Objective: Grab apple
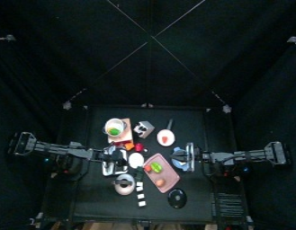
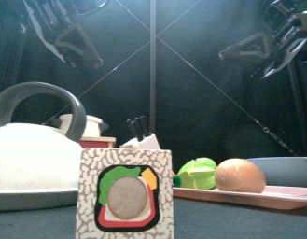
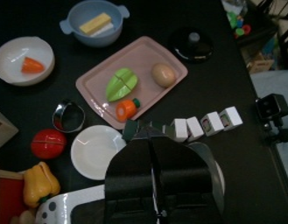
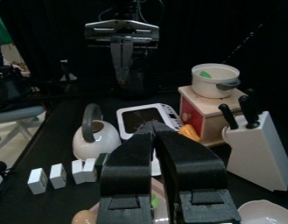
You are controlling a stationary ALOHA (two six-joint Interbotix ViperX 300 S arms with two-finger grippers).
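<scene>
A small red round fruit with a dark line across it, which I take for the apple, lies on the table next to a white plate; it also shows in the top view. My left gripper hangs above the table, shut and empty, short of the plate and apart from the apple. In the top view it is left of centre. My right gripper is shut and empty, high above the table's right side.
A pink tray holds a green piece, a tan round thing and a small orange piece. Nearby are a white bowl, a blue bowl, white blocks, a kettle, a knife block and a printed carton.
</scene>
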